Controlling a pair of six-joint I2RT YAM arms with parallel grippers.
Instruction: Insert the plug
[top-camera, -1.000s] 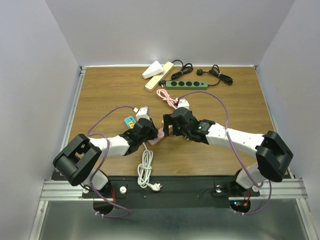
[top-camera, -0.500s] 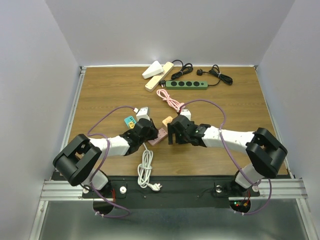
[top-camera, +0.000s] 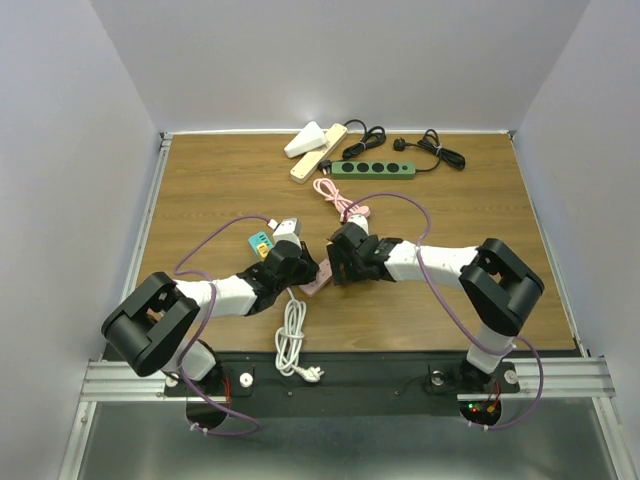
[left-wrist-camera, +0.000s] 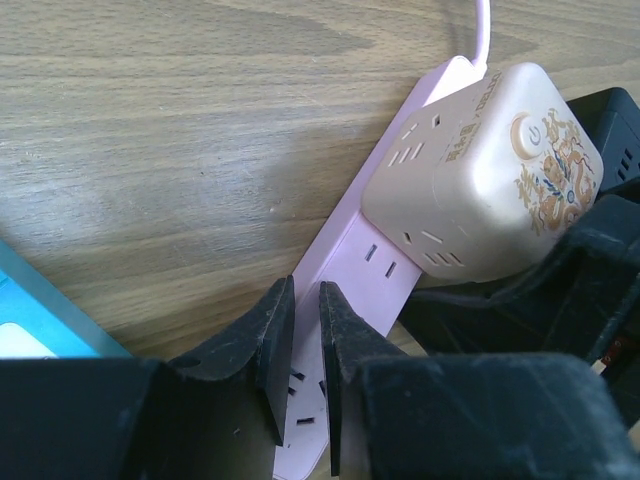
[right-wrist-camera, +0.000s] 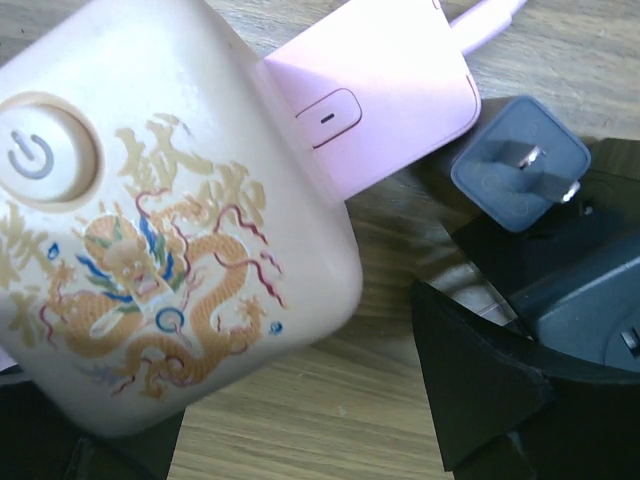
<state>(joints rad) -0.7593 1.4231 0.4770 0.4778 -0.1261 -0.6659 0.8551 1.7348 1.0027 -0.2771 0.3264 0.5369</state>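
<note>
A cream cube plug (left-wrist-camera: 480, 170) is seated in the pink power strip (left-wrist-camera: 365, 255) on the desk (top-camera: 450, 200). The left fingers (left-wrist-camera: 270, 350) are set narrow upon the strip. The right fingers (right-wrist-camera: 480, 390) are spread wide either side of the cube, with a grey two-pin plug (right-wrist-camera: 518, 165) alongside.

The table (left-wrist-camera: 180, 130) is matt, wood-grained board. The pink power strip (left-wrist-camera: 352, 262) and the cream cube adapter (left-wrist-camera: 480, 170) are smooth plastic with a soft sheen, the cube printed with a dragon. The left gripper's fingers (left-wrist-camera: 255, 345) are matt black, faintly grainy plastic, and the grey-blue plug (right-wrist-camera: 515, 165) is matt plastic with bright metal prongs.
</note>
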